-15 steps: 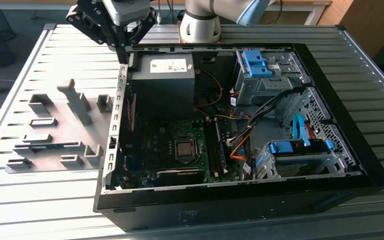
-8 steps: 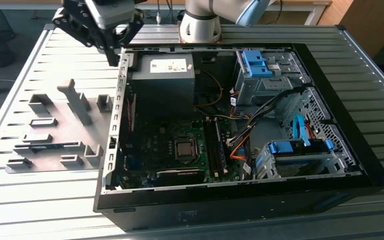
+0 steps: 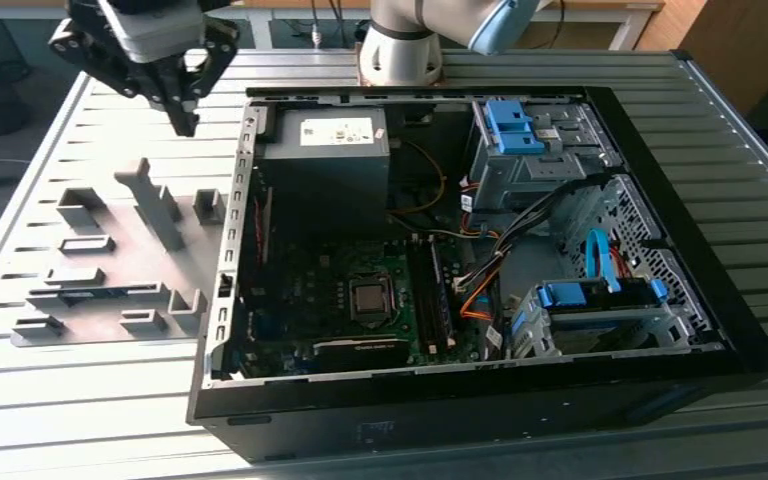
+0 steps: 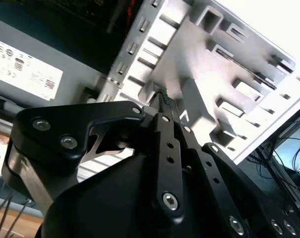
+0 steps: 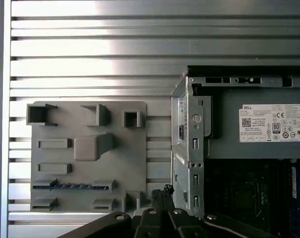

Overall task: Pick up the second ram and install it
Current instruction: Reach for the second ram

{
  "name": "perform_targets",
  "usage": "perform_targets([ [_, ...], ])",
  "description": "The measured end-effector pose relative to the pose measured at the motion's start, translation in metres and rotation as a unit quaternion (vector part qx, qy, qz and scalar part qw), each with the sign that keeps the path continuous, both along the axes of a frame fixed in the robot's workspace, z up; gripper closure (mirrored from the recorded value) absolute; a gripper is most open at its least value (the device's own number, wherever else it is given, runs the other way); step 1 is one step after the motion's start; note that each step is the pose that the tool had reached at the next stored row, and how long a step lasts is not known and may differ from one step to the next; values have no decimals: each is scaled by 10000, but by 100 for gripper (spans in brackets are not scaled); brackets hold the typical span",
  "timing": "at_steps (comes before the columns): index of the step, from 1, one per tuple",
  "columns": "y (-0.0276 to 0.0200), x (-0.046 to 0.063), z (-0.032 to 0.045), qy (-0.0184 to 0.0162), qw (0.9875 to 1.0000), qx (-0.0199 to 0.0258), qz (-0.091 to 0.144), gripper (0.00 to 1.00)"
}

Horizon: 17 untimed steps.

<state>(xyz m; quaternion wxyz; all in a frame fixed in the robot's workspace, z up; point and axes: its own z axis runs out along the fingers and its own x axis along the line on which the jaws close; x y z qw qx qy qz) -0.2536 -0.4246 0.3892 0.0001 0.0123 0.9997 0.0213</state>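
The gripper [image 3: 187,125] hangs in the exterior view's upper left, above the slatted metal table [image 3: 91,420]. It is beyond the far end of the grey fixture plate [image 3: 137,265] and just outside the case wall. Its fingers are pressed together to a point with nothing between them, which both wrist views [image 4: 164,99] [image 5: 160,191] also show.

The second ram [image 3: 107,292] is well apart from the gripper, toward the lower left of the exterior view. It stands on edge in a narrow slot of the plate, a thin blue-green strip between two low grey blocks. In the first wrist view it shows as a dark strip [image 5: 70,186] in its slot on the plate [image 5: 130,158].

The open computer case [image 3: 704,300] fills the middle and right of the exterior view. Inside it, the grey power supply [image 3: 324,150] sits at the upper left. The motherboard [image 3: 357,300] lies below the supply, with orange cables [image 3: 478,290] beside it. Drive cages with blue latches sit at the upper right [image 3: 518,125] and lower right [image 3: 598,295]. The plate also carries several grey bracket blocks [image 3: 157,205] standing upright.
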Motion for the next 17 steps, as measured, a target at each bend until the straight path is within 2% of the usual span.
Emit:
perform_targets([
  [3,-2,-103,0,0,10000,0,0,89],
  [9,-3,-138,0,0,10000,0,0,89],
  [14,-23,-356,-1,0,10000,0,1,89],
  [17,-75,-454,-3,-1,10000,0,1,89],
])
